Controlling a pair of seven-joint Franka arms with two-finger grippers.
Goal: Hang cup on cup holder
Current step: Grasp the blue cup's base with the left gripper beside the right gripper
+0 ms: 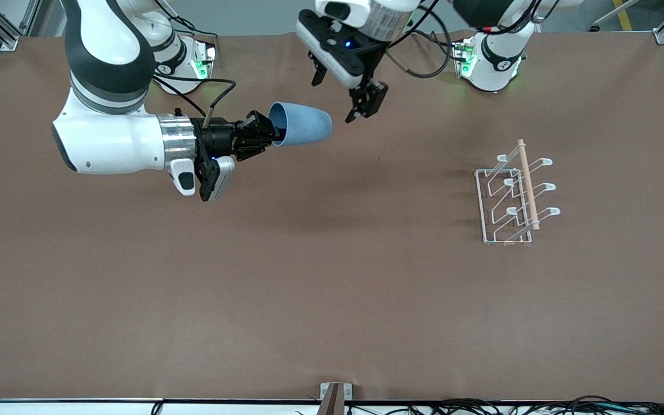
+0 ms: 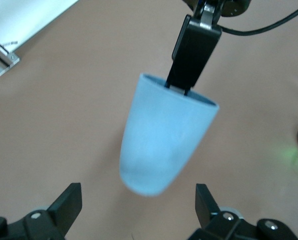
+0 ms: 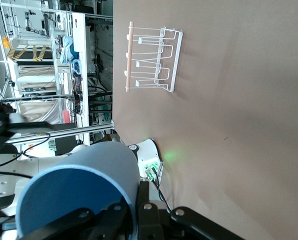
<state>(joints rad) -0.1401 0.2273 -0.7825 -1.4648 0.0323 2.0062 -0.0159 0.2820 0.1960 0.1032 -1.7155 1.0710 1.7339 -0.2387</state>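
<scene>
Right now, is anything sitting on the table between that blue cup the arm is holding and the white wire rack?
No. In the front view, only bare brown table lies between the cup and the cup holder.

Light-blue cup (image 1: pixel 303 125) held sideways midair, white wire cup holder (image 1: pixel 513 196) on table

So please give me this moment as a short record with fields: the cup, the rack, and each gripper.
cup: light blue, lying sideways in the air, held by its rim
rack: white wire, standing on the table toward the left arm's end, no cup on it
right gripper: jaws shut on the cup's rim, over the table
left gripper: jaws open, just above the cup's closed end
</scene>
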